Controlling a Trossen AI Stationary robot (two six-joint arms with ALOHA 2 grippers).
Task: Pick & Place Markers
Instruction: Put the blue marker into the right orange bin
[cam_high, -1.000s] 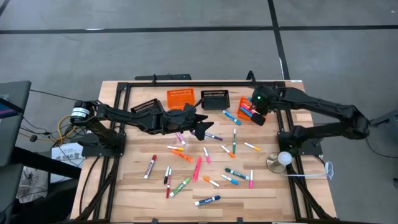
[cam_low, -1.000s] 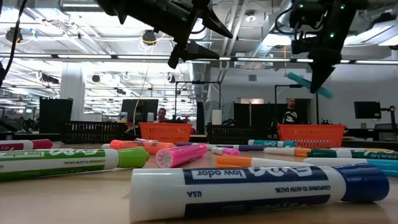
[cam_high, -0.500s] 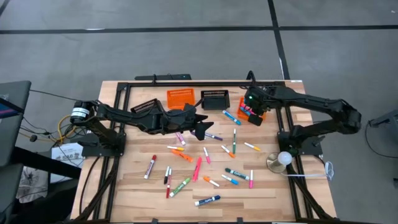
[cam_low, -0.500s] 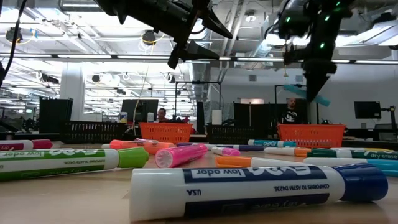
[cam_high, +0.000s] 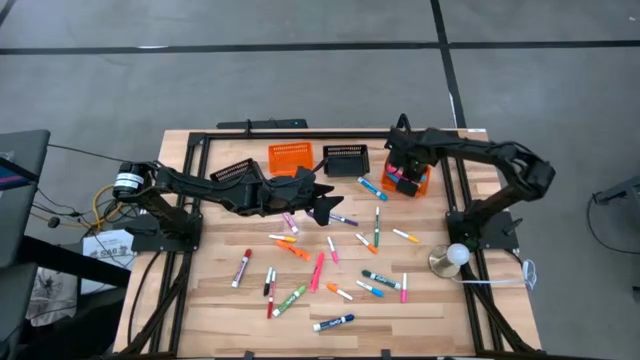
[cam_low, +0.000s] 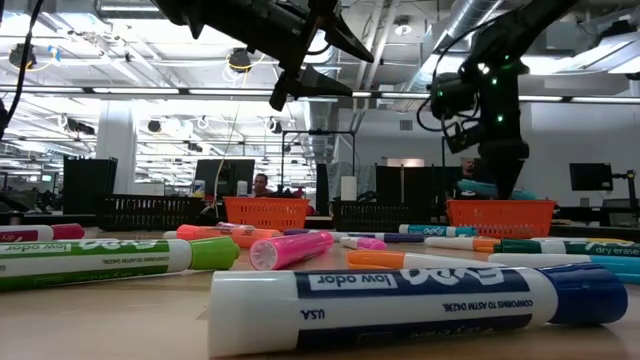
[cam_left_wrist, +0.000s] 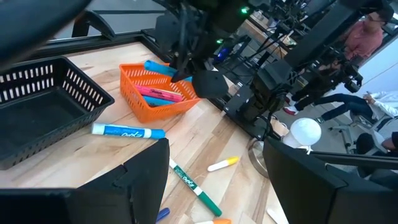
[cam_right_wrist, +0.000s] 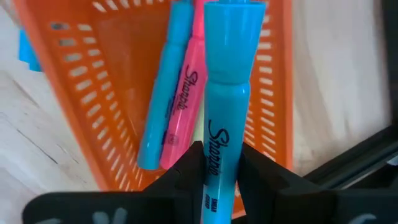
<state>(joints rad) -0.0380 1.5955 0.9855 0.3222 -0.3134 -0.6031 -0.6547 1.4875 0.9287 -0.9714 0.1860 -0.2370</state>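
The markers (cam_high: 318, 270) are short, slim capped pens in pink, orange, green, blue, red and white. About twenty of them lie scattered on the middle and near part of the table (cam_high: 215, 300). The nearest one is white with a blue cap (cam_high: 333, 323), close to the near edge.

Farther back, the left pincer (cam_high: 328, 208) hangs above the table's middle with its two fingers spread wide and nothing between them.

Along the far edge there are four small baskets: two black ones (cam_high: 237, 171) and two orange ones (cam_high: 290, 157). The right pincer (cam_right_wrist: 214, 168) is over the orange basket (cam_high: 412, 180) near the far right corner. It pinches a light blue marker (cam_right_wrist: 224, 106) above this basket. Inside the basket lie one blue marker (cam_right_wrist: 163, 99) and one pink marker (cam_right_wrist: 185, 102), side by side and touching.
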